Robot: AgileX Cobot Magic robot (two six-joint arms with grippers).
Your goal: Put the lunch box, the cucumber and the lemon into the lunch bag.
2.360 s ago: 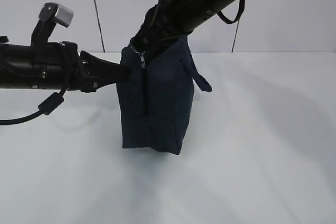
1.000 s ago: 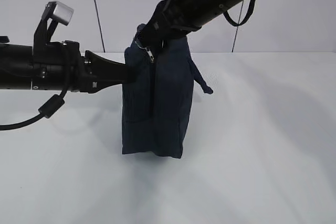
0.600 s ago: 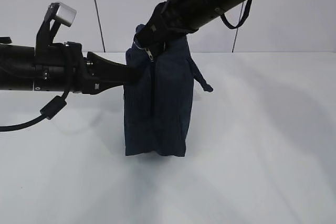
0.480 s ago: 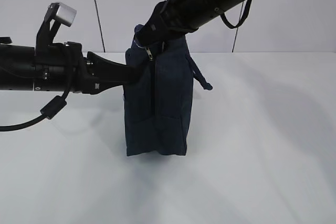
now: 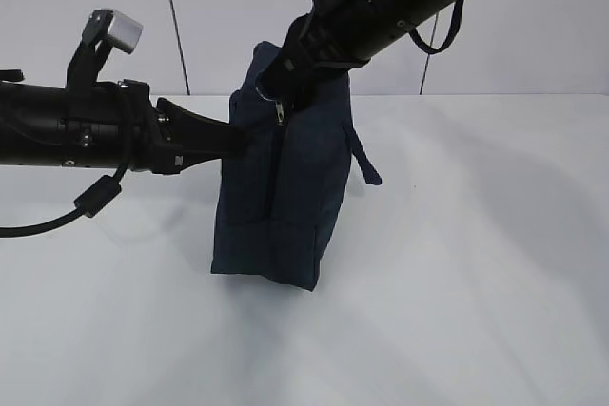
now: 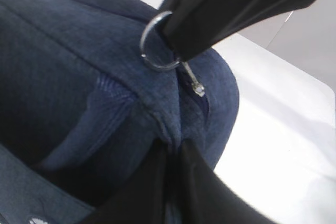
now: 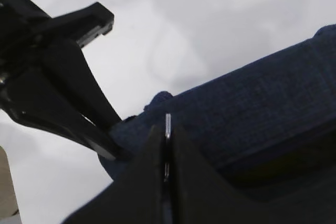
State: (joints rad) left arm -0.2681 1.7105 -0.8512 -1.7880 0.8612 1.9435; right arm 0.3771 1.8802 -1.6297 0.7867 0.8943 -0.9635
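The dark navy lunch bag point(image 5: 281, 206) stands tilted on the white table, its top leaning right. My left gripper point(image 5: 238, 137) comes in from the left and is shut on a fold of fabric at the bag's upper edge point(image 6: 172, 153). From above right, my right gripper point(image 5: 276, 92) is shut on the silver ring pull point(image 6: 152, 61) of the zipper. The ring shows edge-on between its fingers point(image 7: 168, 121). The lunch box, the cucumber and the lemon are out of view.
The bag's strap handle point(image 5: 364, 164) hangs down its right side. The white table point(image 5: 476, 263) stretches around the bag, with a pale wall behind. A black cable loops under the left arm point(image 5: 90, 192).
The bag has tipped: its base slid left while its top followed the right gripper slightly right and down. Both grips have held.
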